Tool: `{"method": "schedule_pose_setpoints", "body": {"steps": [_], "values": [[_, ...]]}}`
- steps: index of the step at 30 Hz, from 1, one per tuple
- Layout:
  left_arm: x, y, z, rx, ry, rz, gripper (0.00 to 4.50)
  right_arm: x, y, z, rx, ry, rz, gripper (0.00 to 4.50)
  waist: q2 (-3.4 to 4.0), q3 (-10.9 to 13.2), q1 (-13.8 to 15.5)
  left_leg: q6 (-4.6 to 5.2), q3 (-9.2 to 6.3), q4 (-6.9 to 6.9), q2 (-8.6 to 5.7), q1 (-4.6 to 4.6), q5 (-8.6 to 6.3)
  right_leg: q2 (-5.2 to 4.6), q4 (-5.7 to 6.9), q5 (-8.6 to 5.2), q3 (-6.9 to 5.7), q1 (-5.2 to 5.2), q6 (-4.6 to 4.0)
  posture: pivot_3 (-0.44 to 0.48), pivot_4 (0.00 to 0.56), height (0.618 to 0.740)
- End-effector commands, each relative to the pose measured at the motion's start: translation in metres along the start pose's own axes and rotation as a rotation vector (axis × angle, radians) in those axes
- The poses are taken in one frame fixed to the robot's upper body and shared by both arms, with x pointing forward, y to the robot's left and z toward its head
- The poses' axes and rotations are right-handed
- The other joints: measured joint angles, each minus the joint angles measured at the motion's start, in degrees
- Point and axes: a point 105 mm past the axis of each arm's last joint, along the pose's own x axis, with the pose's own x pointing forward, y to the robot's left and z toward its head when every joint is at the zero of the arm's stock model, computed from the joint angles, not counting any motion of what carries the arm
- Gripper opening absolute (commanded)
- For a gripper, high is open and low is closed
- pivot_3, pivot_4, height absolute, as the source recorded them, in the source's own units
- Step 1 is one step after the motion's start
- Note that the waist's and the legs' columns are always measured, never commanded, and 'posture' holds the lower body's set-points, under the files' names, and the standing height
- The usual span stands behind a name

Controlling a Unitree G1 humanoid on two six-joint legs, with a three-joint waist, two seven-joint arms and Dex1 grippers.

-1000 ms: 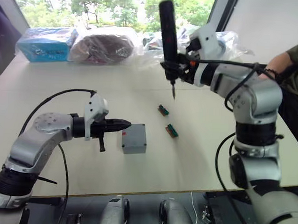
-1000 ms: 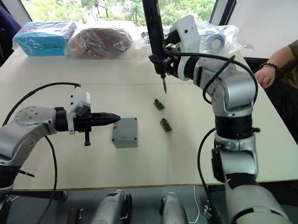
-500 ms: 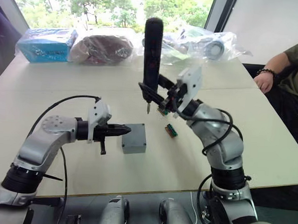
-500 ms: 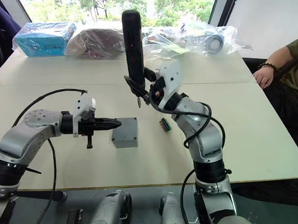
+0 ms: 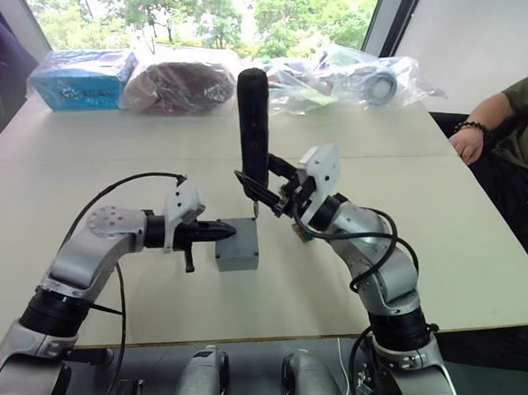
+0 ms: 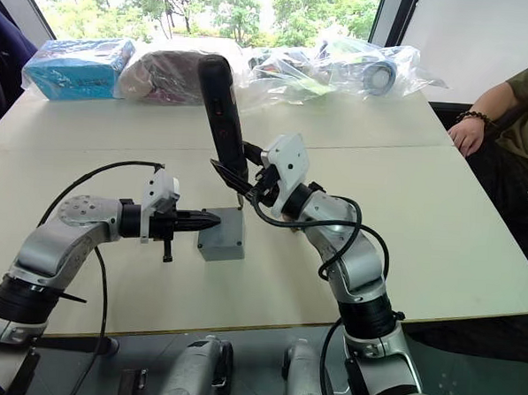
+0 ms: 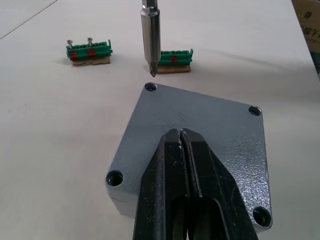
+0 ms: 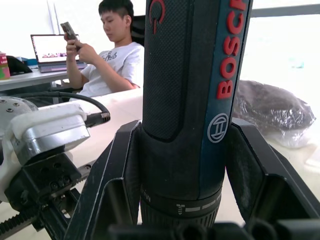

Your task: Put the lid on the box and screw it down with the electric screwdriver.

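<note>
Four screw holes are showing at the corners of the lid (image 7: 200,135), which is sitting flush on the box (image 5: 237,246) near the middle of the pale table (image 5: 473,262). I am seeing the left gripper (image 7: 181,137) lying over the lid with its two black fingers pressed together, closed on nothing, their tips resting around the lid's centre. Faint stamped marks are showing on the lid just ahead of those tips, but I cannot read them.

I am holding the electric screwdriver (image 5: 253,131) upright in the right gripper (image 5: 278,191), its fingers clamped on either side of the barrel. Red lettering reading "BOSCH" is running up the body, with the round maker's emblem below it and a red ring mark on the grip. The metal bit (image 7: 150,37) is hanging just above the far corner hole, not quite touching.

Two green terminal strips (image 7: 89,51) are lying on the table beyond the box, one with small screws standing in it. Farther back, a blue packet (image 5: 83,76) and clear plastic bags (image 5: 359,74) are lining the window edge. A person's forearm (image 5: 480,125) with a bead bracelet is resting at the table's right side.
</note>
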Motion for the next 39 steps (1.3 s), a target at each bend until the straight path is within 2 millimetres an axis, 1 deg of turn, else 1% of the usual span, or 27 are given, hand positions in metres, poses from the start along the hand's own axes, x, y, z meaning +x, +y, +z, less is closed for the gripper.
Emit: {"method": "schedule_pose_setpoints", "body": {"steps": [1,15,26,28,31,36,39], "values": [[0.002,-0.001,-0.001,0.004,0.012,-0.006,0.0,0.006,0.005,0.028,-0.046,-0.109,0.019,1.85,0.0,0.0,-0.01,0.0,0.0,0.0,0.0,0.0,0.0,0.0,0.0,0.0,0.0,0.0,0.0,0.0,0.15,0.74],[0.001,-0.001,0.002,0.009,0.011,-0.012,0.0,0.004,0.006,0.008,-0.028,-0.068,0.004,1.85,0.0,0.0,0.0,0.0,0.0,0.0,0.0,0.0,0.0,0.0,0.0,0.0,0.0,0.0,0.0,0.0,0.15,0.74],[-0.001,-0.002,0.002,0.005,0.02,-0.023,0.0,0.001,0.005,-0.002,-0.046,-0.038,0.007,1.85,-0.01,-0.01,0.01,0.0,-0.01,0.0,0.0,0.02,0.0,0.0,0.0,0.0,0.0,0.02,0.0,0.0,0.15,0.74],[-0.001,-0.002,0.001,0.005,0.023,-0.024,0.0,-0.001,0.007,-0.009,-0.023,-0.011,0.028,1.85,-0.01,-0.01,0.01,0.0,-0.01,0.0,0.0,0.02,0.0,0.0,0.0,0.0,0.0,0.02,0.0,0.0,0.15,0.74],[-0.001,-0.003,-0.001,0.003,0.029,-0.027,0.0,-0.006,0.01,-0.026,0.01,0.04,0.045,1.85,-0.03,-0.03,0.0,0.0,-0.01,0.0,0.0,0.06,0.0,0.0,0.0,0.0,0.0,0.06,0.0,0.0,0.15,0.74],[0.0,-0.004,-0.006,-0.001,0.042,-0.03,0.0,-0.012,0.008,-0.051,0.07,0.106,0.022,1.85,-0.07,-0.08,-0.03,0.0,-0.01,-0.01,0.0,0.22,0.0,0.0,-0.01,0.0,0.01,0.2,-0.01,0.0,0.15,0.74],[0.0,-0.004,-0.009,-0.001,0.052,-0.029,0.0,-0.015,0.005,-0.06,0.083,0.132,0.005,1.85,-0.1,-0.17,-0.02,0.0,-0.01,-0.03,0.01,0.4,0.0,0.0,-0.01,-0.01,0.01,0.36,-0.02,0.0,0.15,0.74]]}}
